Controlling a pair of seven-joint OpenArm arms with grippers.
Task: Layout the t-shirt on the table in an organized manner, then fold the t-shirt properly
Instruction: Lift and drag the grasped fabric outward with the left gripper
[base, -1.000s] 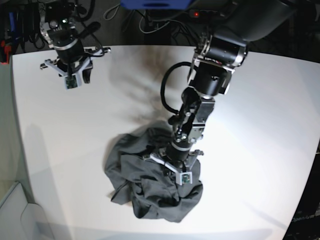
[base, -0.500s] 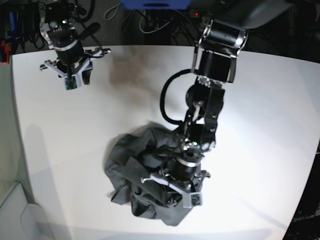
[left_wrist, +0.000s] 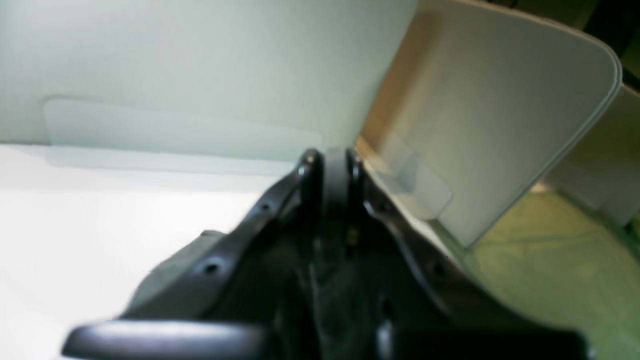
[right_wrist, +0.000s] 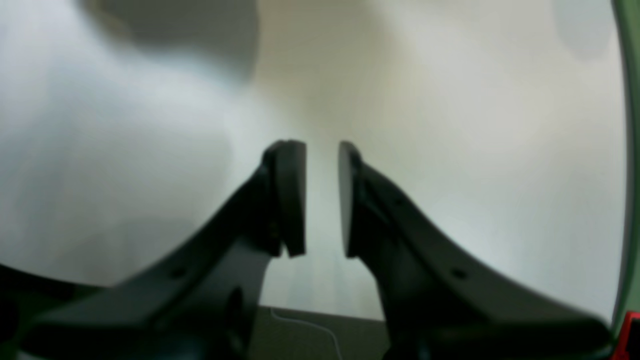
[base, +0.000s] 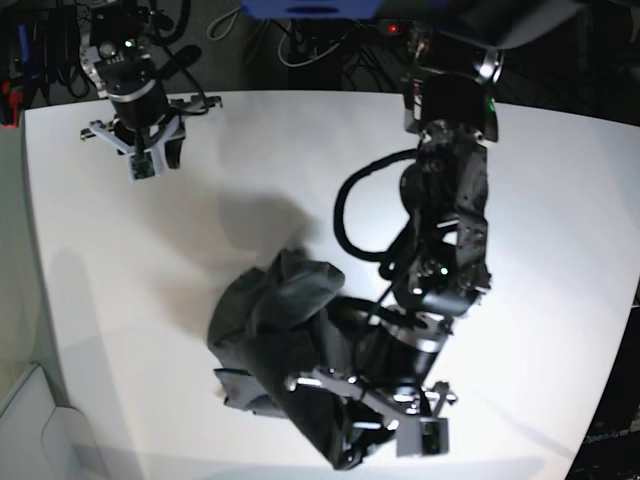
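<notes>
Lifting the crumpled dark charcoal-grey cotton t-shirt (base: 290, 350) up from the glossy white surface (base: 560, 250).
Left gripper (left_wrist: 330, 170) pinches cloth fully closed; lift slowly, letting folds fall free. Right gripper (right_wrist: 322, 197), slightly parted and empty, waits at ten o'clock.

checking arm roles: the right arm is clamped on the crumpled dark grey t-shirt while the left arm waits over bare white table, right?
Wrong way round. In the base view, the left gripper is clamped on the crumpled dark charcoal-grey t-shirt, while the right gripper waits over the bare white table.
</notes>
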